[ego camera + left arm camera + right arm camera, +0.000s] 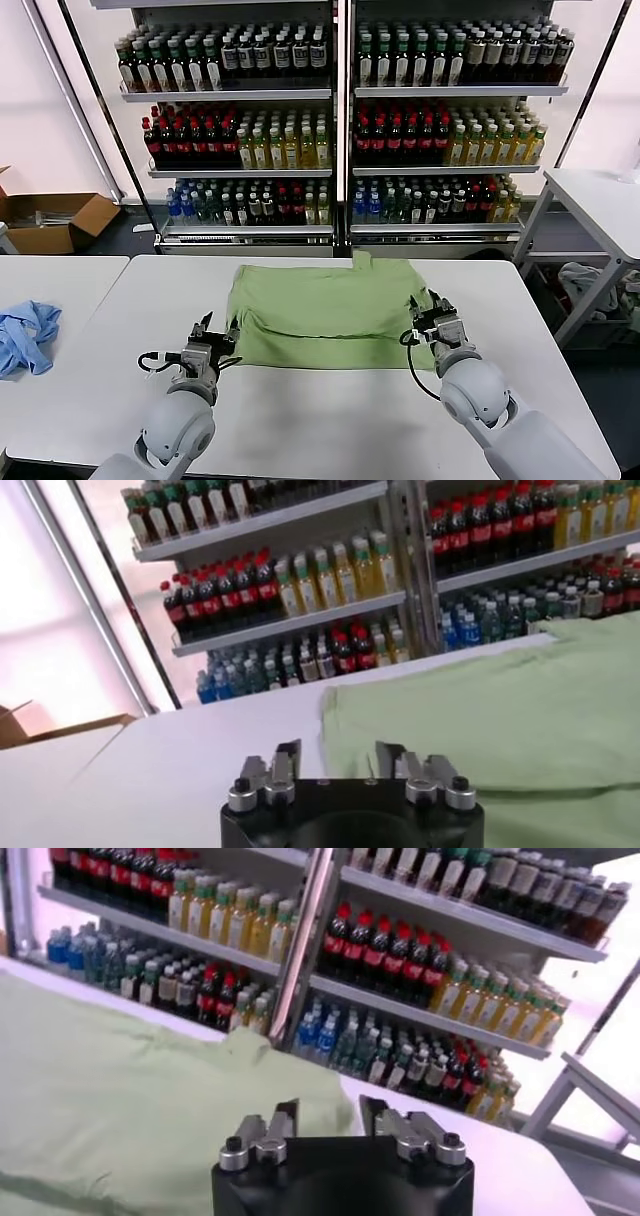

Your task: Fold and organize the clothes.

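The light green polo shirt (325, 315) lies flat and partly folded on the white table (330, 425), a fold ridge across its middle; collar, buttons and print are hidden. My left gripper (218, 328) is open and empty at the shirt's near left corner, low over the table. My right gripper (428, 304) is open and empty at the shirt's right edge. In the left wrist view the shirt (500, 710) lies just beyond the open left gripper (338, 752). In the right wrist view the shirt (130, 1078) lies under and beyond the open right gripper (328, 1108).
A light blue cloth (25, 337) lies on a second white table at the left. Drink shelves (340, 120) stand behind the table. A cardboard box (50, 220) sits on the floor at the far left, another table (600, 200) at the right.
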